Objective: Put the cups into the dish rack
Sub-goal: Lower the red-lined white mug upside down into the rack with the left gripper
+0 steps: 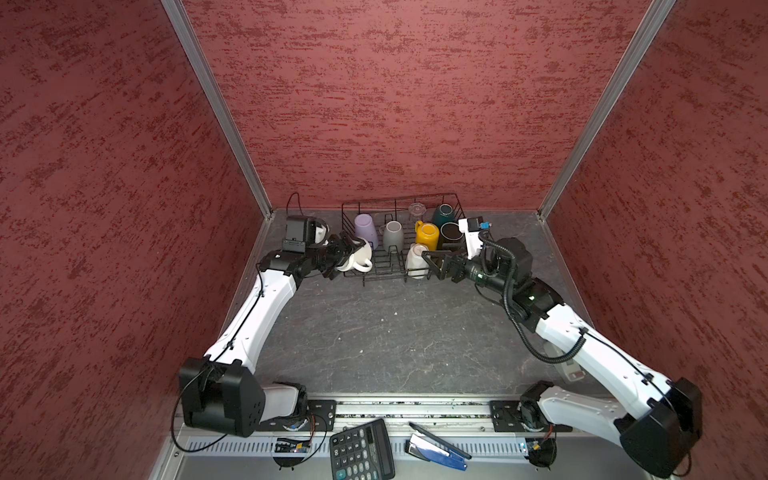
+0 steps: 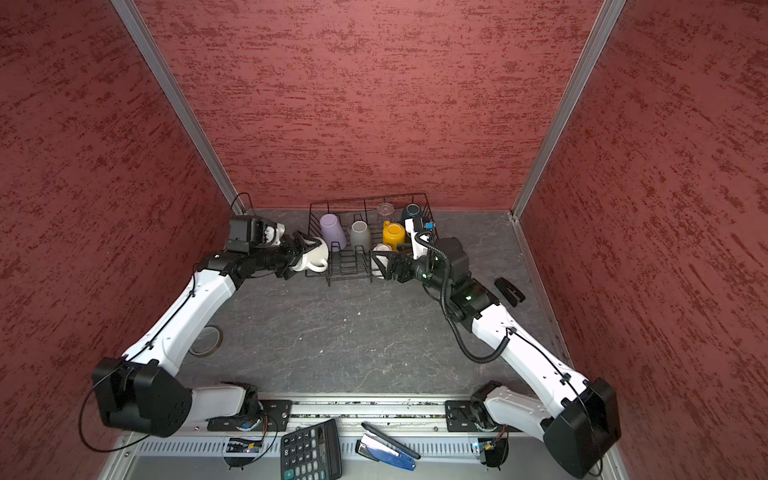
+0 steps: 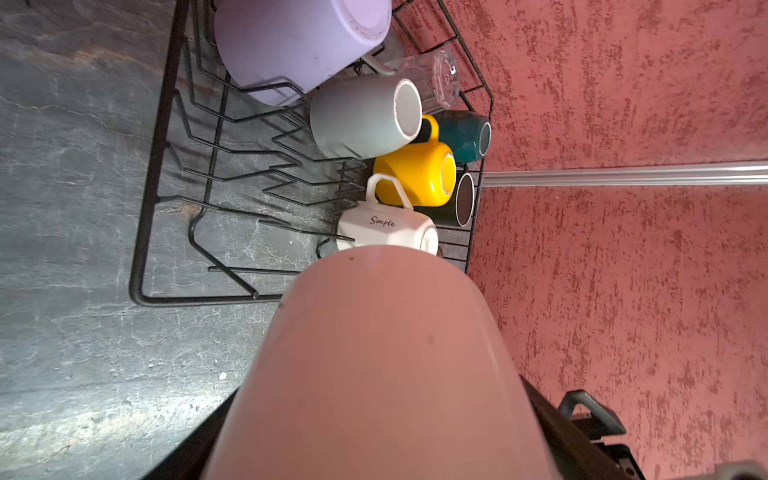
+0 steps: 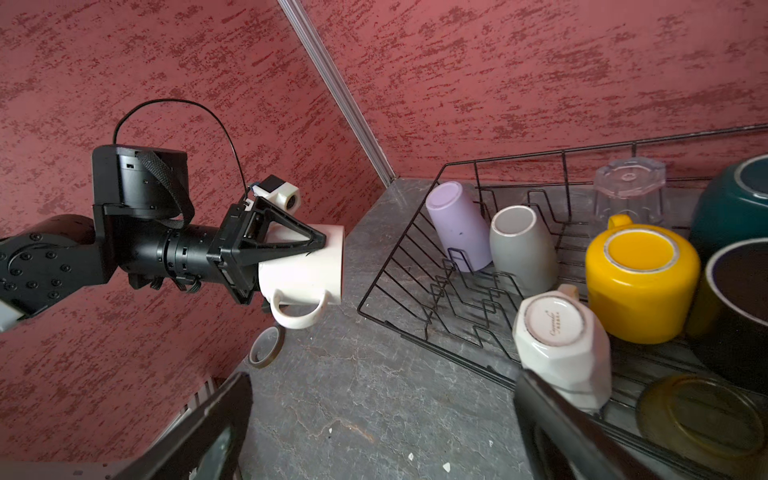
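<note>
My left gripper (image 1: 344, 257) is shut on a white mug (image 1: 360, 254), held on its side in the air just left of the black wire dish rack (image 1: 397, 200), handle down. That mug (image 3: 382, 365) fills the lower middle of the left wrist view. Upside down in the rack stand a lavender tumbler (image 1: 365, 230), grey mug (image 1: 392, 237), clear glass (image 1: 417, 212), yellow mug (image 1: 428, 235), teal mug (image 1: 442, 214), black mug (image 1: 452, 232), faceted white mug (image 1: 417, 259) and olive-brown glass (image 4: 702, 419). My right gripper (image 4: 382, 424) is open and empty beside the faceted white mug.
A tape roll (image 2: 205, 340) lies on the table under my left arm. A black object (image 2: 509, 291) lies right of my right arm. A calculator (image 1: 361, 451) and a blue stapler (image 1: 436, 446) sit past the table's front rail. Red walls close in three sides.
</note>
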